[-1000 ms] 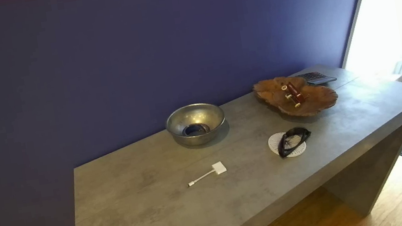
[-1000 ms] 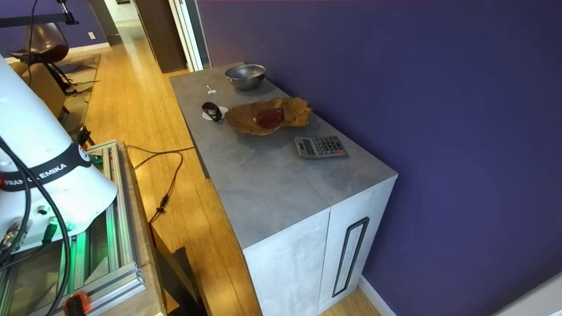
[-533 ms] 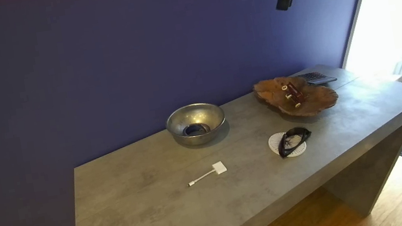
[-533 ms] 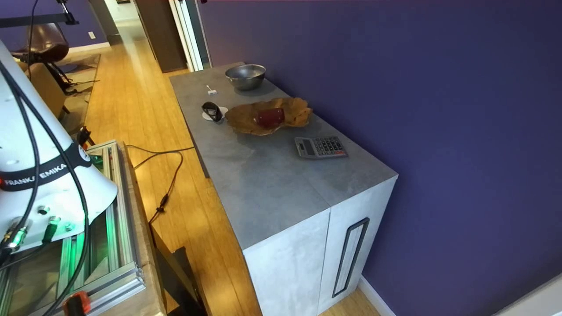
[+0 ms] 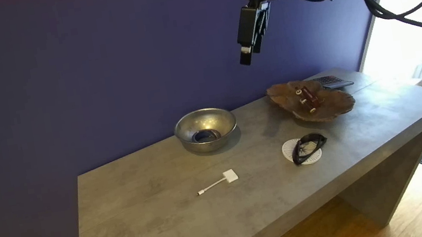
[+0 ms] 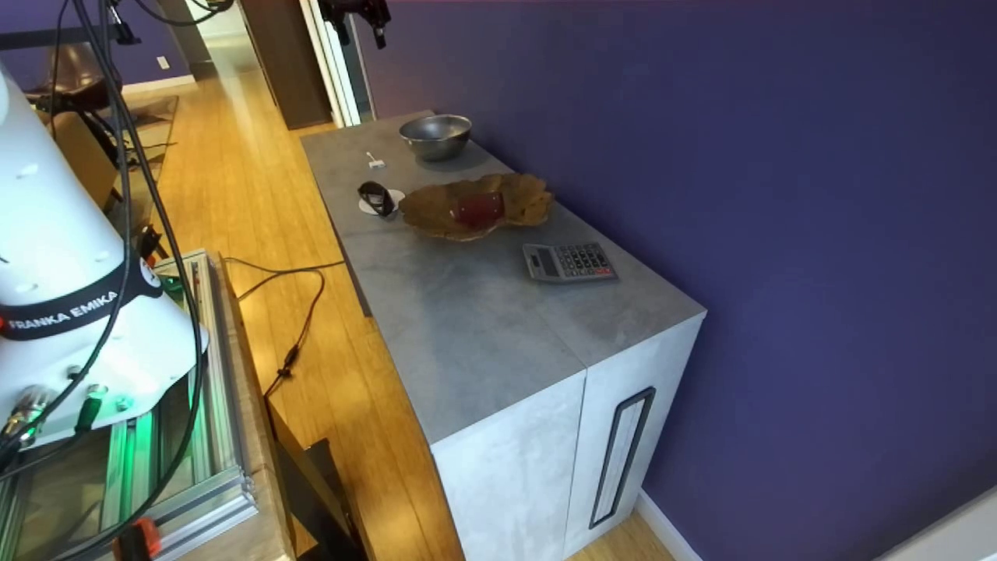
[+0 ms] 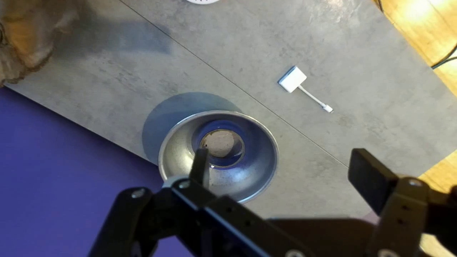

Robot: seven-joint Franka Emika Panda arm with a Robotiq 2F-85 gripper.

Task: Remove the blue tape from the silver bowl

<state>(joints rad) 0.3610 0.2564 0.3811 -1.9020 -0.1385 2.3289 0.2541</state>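
Observation:
The silver bowl [image 5: 225, 124] stands on the grey table against the wall; it also shows in an exterior view [image 6: 436, 145] and the wrist view [image 7: 262, 160]. The blue tape [image 7: 228, 125] is a ring lying flat on the bowl's bottom. It looks dark in an exterior view [image 5: 216, 134]; the bowl's wall hides it in the opposite exterior view. My gripper [image 5: 251, 54] is open and empty, high above the table, between the bowl and the wooden tray. In the wrist view the gripper's [image 7: 282, 160] left finger overlaps the bowl and the tape's edge.
A brown wooden tray [image 5: 336, 104] holds a dark red wheeled toy [image 5: 310, 97]. A calculator [image 6: 572, 261] lies beyond it. A black-and-white roundish object [image 5: 298, 153] and a white adapter [image 5: 229, 176] lie on the table's front side. The purple wall [image 5: 103, 67] runs behind the bowl.
My gripper has come in from the top right in an exterior view and moved left and down, nearer to the bowl. The bowl, tape and other objects have not moved.

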